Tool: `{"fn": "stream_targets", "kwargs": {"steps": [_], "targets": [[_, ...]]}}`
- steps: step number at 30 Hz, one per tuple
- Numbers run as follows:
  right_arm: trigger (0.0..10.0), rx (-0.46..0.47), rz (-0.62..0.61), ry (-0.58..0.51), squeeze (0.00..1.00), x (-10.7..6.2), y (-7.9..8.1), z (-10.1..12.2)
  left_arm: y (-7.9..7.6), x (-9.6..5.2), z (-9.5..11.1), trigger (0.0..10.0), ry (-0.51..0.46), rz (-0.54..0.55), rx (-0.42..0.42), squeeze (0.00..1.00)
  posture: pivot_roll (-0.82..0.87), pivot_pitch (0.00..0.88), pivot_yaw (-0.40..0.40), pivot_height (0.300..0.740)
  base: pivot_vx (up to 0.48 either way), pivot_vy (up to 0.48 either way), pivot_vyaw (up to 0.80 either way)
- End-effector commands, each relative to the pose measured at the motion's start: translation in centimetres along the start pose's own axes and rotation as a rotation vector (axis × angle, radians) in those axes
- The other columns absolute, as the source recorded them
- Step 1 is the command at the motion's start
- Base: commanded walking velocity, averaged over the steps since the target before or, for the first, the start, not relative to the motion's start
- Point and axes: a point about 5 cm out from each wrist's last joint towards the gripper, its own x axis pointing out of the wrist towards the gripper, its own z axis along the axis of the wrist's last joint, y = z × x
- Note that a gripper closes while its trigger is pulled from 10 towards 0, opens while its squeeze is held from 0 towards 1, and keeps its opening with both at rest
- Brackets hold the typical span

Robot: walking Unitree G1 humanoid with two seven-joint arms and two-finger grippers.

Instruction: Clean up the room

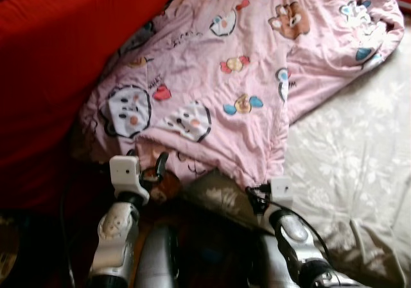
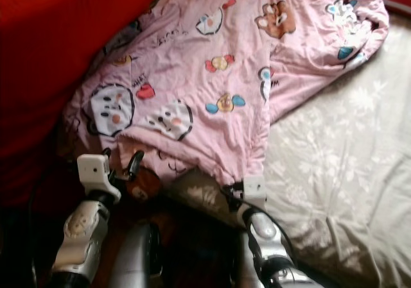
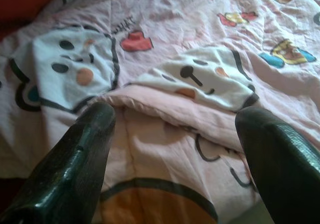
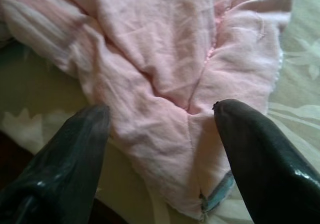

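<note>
A pink quilt (image 1: 237,76) printed with cartoon faces and animals lies crumpled across the bed. My left gripper (image 1: 146,165) stands open at the quilt's near left edge. In the left wrist view its fingers (image 3: 75,149) straddle a folded hem of the quilt (image 3: 165,119). My right gripper (image 1: 257,193) is open at the quilt's near corner, which lies on the beige sheet. The pink corner (image 4: 170,109) lies between its two black fingers (image 4: 260,154) in the right wrist view. Neither gripper holds anything.
A beige floral sheet (image 1: 359,160) covers the mattress to the right of the quilt. A large red cover (image 1: 51,63) fills the left side and overlaps the quilt's left edge. Dark floor shows by my arms below the bed's edge.
</note>
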Motion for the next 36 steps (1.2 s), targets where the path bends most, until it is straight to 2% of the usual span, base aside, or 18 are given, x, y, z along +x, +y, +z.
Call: {"fn": "stream_targets", "kwargs": {"steps": [1, 6, 10, 25, 26, 27, 28, 29, 30, 36], "targets": [[10.0, 0.01, -0.023, 0.042, 0.0, -0.6, -0.4, -1.4, -0.1, -0.7, -0.4, 10.0, 0.027, 0.003, -0.018, 0.0, 0.09, 0.392, 0.011, 0.623, 0.0, 0.0, 0.0], [10.0, -0.001, -0.042, 0.04, 0.0, -0.5, -1.0, -1.0, -0.1, -1.6, -0.8, 10.0, 0.057, 0.003, -0.017, 0.0, 0.1, 0.404, 0.014, 0.623, 0.0, 0.0, 0.0], [10.0, -0.046, -0.078, 0.086, 0.0, -0.5, -1.4, -1.3, 0.1, -2.1, -0.6, 10.0, 0.065, 0.01, -0.014, 0.0, 0.1, 0.409, 0.014, 0.623, 0.0, 0.0, 0.0], [9.9, -0.024, -0.027, 0.101, 0.0, -0.7, 0.0, -2.0, -0.1, -3.2, -0.2, 10.0, 0.095, 0.003, -0.012, 0.0, 0.11, 0.428, 0.03, 0.623, 0.0, 0.0, 0.0], [8.9, -0.024, -0.026, 0.101, 0.0, -0.7, 0.0, -2.0, -0.1, -3.2, -0.2, 10.0, 0.096, 0.003, -0.012, 0.0, 0.11, 0.428, 0.03, 0.623, 0.0, 0.0, 0.0], [3.9, -0.024, -0.025, 0.101, 0.0, -0.7, 0.0, -2.1, -0.1, -3.2, -0.2, 10.0, 0.097, 0.003, -0.011, 0.0, 0.11, 0.428, 0.03, 0.623, 0.0, 0.0, 0.0], [1.9, -0.024, -0.025, 0.101, 0.0, -0.7, 0.0, -2.1, -0.1, -3.3, -0.2, 10.0, 0.099, 0.003, -0.01, 0.0, 0.11, 0.428, 0.03, 0.623, 0.0, 0.0, 0.0], [1.9, -0.024, -0.025, 0.101, 0.0, -0.7, 0.0, -2.1, -0.1, -3.3, -0.2, 10.0, 0.099, 0.003, -0.01, 0.0, 0.11, 0.428, 0.03, 0.623, 0.0, 0.0, 0.0], [0.0, -0.023, -0.025, 0.101, 0.0, -0.7, 0.1, -2.1, -0.1, -3.3, -0.2, 10.0, 0.101, 0.004, -0.01, 0.0, 0.11, 0.428, 0.03, 0.623, 0.0, 0.0, 0.0], [0.0, -0.024, -0.024, 0.101, 0.0, -0.7, 0.1, -2.2, -0.2, -3.5, -0.3, 10.0, 0.11, 0.005, -0.012, 0.0, 0.11, 0.432, 0.027, 0.623, 0.0, 0.0, 0.0]]}}
